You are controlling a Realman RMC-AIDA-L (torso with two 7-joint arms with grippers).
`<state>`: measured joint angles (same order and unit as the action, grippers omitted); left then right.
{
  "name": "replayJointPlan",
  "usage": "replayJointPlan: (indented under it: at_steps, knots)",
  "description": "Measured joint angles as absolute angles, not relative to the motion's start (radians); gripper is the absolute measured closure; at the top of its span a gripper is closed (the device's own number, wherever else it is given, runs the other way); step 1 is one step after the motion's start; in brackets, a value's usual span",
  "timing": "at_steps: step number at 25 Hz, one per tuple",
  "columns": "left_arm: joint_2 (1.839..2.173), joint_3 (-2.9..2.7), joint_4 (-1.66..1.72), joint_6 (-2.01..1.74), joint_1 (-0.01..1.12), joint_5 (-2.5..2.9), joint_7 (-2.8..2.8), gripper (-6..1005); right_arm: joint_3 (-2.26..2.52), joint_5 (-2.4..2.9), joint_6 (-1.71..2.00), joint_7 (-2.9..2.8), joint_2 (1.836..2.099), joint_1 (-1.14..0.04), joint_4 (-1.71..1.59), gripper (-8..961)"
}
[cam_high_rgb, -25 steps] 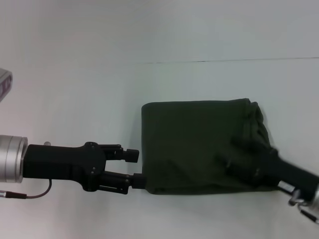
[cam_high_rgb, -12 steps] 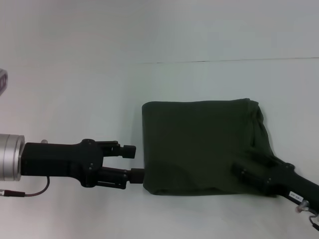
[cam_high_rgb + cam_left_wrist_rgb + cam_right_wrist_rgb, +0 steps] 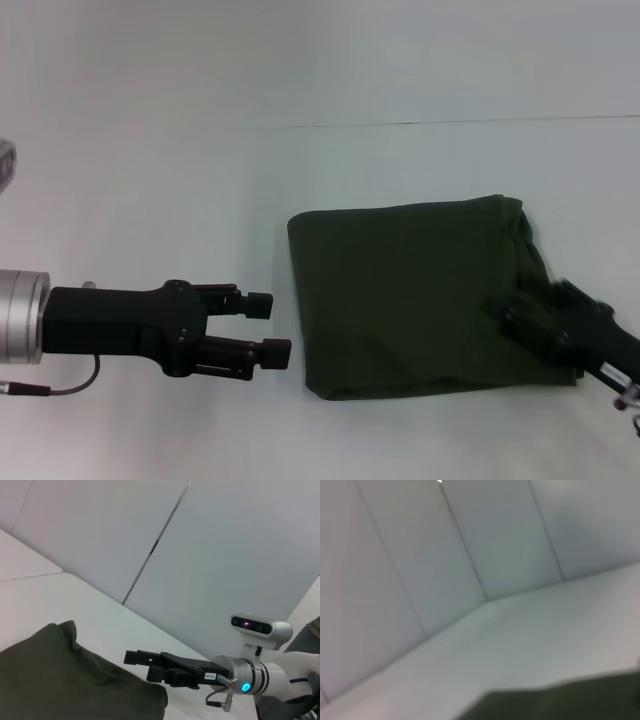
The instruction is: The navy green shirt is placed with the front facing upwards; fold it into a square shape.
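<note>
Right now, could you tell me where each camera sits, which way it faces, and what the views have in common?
Head view: on the robot's head, looking forward and down at the white table; shows the folded navy green shirt, the left gripper beside it, and the right gripper over its right edge.
Left wrist view: on the left wrist, looking across the shirt toward the right gripper and wall panels.
Right wrist view: on the right wrist, facing wall and table, the shirt at its edge.
Shared: all show the shirt.

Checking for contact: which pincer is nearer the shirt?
Right. The right pincer overlaps the shirt at its right edge; the left pincer sits apart, just left of it.
</note>
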<state>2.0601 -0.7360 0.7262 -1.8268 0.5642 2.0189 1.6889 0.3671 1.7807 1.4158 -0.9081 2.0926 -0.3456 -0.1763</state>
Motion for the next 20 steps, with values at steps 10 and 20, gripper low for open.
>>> replayJointPlan:
  at_steps: [10,20]
  knots:
    - [2.060,-0.736,0.728,-1.827,0.564,2.019,1.689,120,0.394,1.798,1.235,-0.920,2.097,-0.463,-0.123,69]
    - [2.060,-0.736,0.727,-1.825,0.560,2.019,1.689,121,0.296,1.791,1.187,-0.944,2.088,-0.418,-0.158,71]
